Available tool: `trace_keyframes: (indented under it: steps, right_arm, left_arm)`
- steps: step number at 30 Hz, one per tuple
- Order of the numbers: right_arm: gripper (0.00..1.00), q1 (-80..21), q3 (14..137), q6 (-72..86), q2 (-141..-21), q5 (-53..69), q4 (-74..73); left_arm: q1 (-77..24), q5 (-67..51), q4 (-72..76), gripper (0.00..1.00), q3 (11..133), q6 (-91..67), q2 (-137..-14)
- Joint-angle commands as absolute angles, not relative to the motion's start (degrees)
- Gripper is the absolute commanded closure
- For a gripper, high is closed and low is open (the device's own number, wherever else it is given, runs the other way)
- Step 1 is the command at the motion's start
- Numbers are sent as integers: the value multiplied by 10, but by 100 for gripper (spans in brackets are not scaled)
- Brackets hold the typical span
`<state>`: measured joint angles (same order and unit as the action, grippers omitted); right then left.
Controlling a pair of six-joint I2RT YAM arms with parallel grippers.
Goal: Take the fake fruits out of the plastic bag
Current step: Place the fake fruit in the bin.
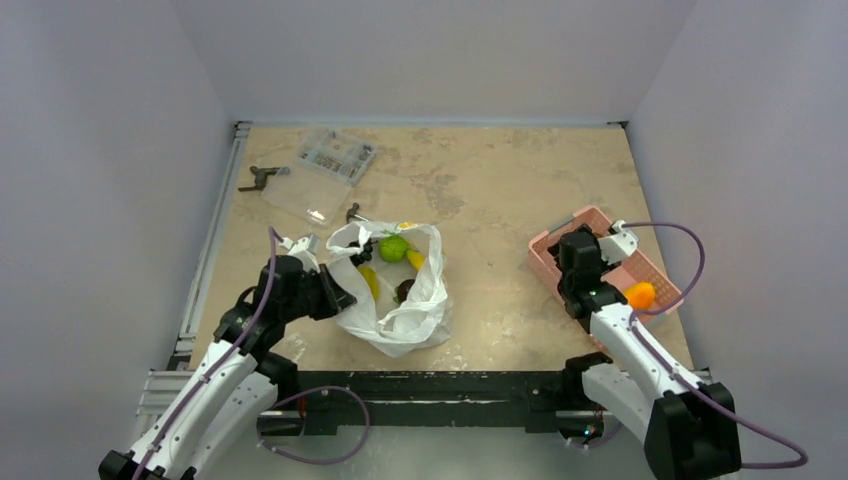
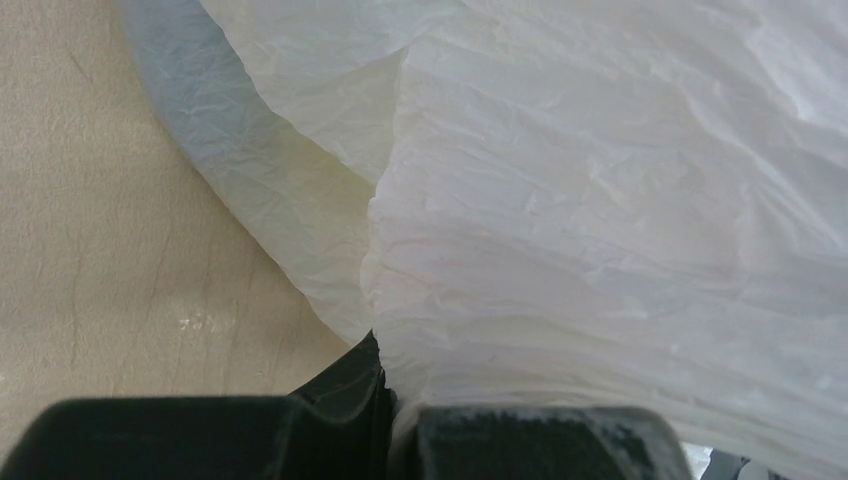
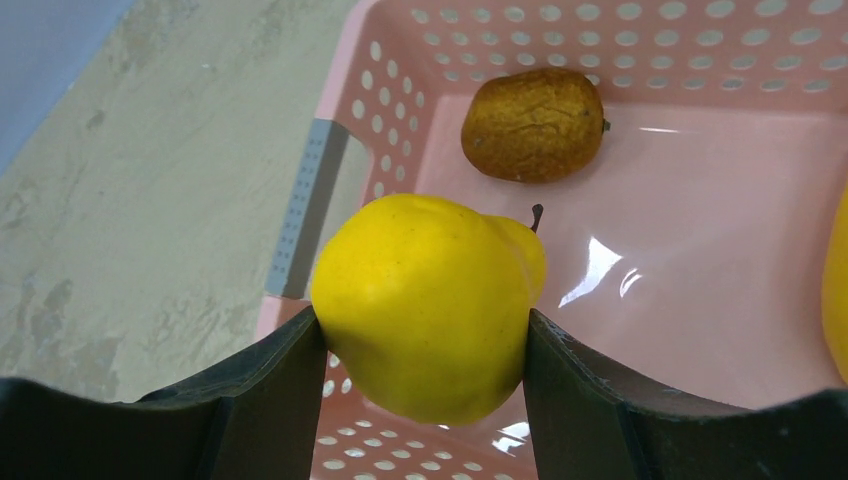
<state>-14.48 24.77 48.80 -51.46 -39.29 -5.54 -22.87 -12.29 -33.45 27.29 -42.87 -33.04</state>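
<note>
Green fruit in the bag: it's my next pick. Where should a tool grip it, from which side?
Probably grip the green fruit across its round middle, coming straight down through the open mouth of the plastic bag. It lies exposed there, and crumpled walls block its sides.

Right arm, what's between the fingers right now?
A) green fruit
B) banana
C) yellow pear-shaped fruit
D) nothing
C: the right wrist view shows the yellow pear-shaped fruit clamped between the right fingers, over the near wall of the pink basket.
</note>
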Motion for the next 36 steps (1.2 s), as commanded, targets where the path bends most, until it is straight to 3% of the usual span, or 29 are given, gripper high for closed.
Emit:
trace_keyframes:
  steps: [1,17,25,31,34,36]
  right_arm:
    - [87,-114,232,506,-536,-309,-4]
    - [12,-95,208,481,-543,-239,46]
    - [9,-96,238,403,-479,-207,5]
    - [12,-113,269,308,-400,-38,46]
    - [13,-199,308,259,-428,-1,62]
    - [13,-318,342,230,-458,-2,65]
  left_arm:
    - [-225,-140,-304,100,272,-432,-328]
    - [-225,-150,-301,100,271,-438,-327]
    - [-225,-146,-303,100,260,-441,-320]
    - [-225,-134,-309,100,251,-440,-326]
    - [-225,-124,-312,100,251,-445,-321]
    - [-225,-108,-325,100,255,-443,-314]
